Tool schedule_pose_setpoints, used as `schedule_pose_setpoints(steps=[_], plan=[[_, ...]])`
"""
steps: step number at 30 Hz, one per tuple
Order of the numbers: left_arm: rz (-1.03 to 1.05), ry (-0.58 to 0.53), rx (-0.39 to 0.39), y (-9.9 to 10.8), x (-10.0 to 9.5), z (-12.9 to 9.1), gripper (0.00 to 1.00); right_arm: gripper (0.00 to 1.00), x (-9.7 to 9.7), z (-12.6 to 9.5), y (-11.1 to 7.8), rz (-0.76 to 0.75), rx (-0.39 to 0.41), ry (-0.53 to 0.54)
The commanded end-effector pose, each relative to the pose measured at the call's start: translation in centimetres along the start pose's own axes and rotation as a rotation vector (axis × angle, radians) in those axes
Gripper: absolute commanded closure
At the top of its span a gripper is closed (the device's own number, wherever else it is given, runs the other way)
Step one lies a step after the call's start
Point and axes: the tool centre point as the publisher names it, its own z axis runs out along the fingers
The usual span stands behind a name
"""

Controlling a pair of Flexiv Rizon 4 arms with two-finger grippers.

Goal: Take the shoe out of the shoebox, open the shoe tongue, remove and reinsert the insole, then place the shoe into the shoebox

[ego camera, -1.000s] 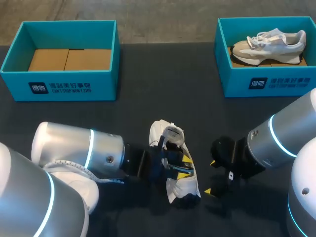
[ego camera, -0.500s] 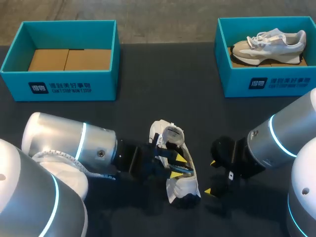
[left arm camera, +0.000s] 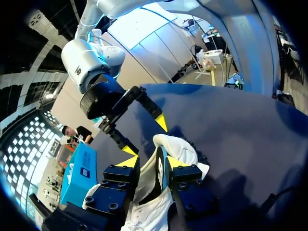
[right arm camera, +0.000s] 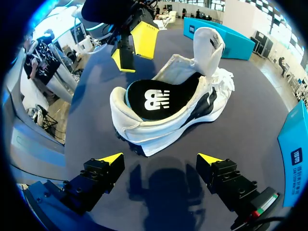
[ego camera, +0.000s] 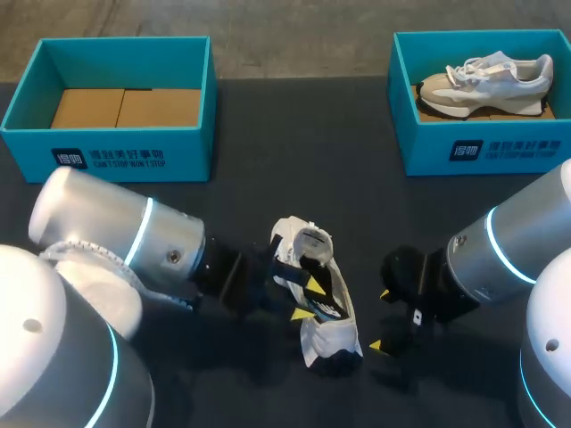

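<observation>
The white shoe (ego camera: 330, 339) lies on the dark bench (ego camera: 268, 178), well apart from the blue shoebox (ego camera: 107, 147). Its black insole (right arm camera: 159, 98) is inside. The left pincer (ego camera: 308, 300) is released, fingers apart, right by the shoe. The right pincer (ego camera: 381, 319) is released too, just beside it.

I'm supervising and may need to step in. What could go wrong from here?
1. The left end effector, partly open, hovers just above the shoe; a downward move could push or tip it.
2. The right end effector is open and clear of the shoe, so nothing steadies it.
3. The toe end of the insole is hidden; it may not lie flat.
</observation>
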Motion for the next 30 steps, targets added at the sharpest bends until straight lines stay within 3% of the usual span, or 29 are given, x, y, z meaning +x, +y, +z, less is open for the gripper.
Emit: schedule_pose_setpoints(steps=[1, 7, 17, 20, 26, 30], plan=[[0.010, 0.095, -0.030, -0.1, -0.7, -0.9, 0.66, 0.00, 0.2, -0.1, 0.0, 0.001, 0.000, -0.003], [0.036, 0.193, -0.076, 0.3, -1.2, -1.2, 0.67, 0.00, 0.2, -0.1, 0.0, 0.001, 0.000, -0.003], [0.051, 0.413, -0.114, 0.7, -1.2, -1.1, 0.70, 0.00, -1.4, -4.3, -1.6, -0.062, -0.008, 0.034], [0.061, 0.468, -0.129, 0.7, -1.3, -0.9, 0.62, 0.00, -2.0, -5.5, -2.2, -0.070, 0.005, 0.041], [0.083, 0.561, -0.149, 0.7, -1.5, -0.6, 0.61, 0.00, -3.3, -7.6, -3.4, -0.124, 0.064, 0.078], [0.089, 0.615, -0.168, 0.9, -1.6, -0.3, 0.48, 0.00, -3.9, -9.2, -4.3, -0.130, 0.096, 0.073]])
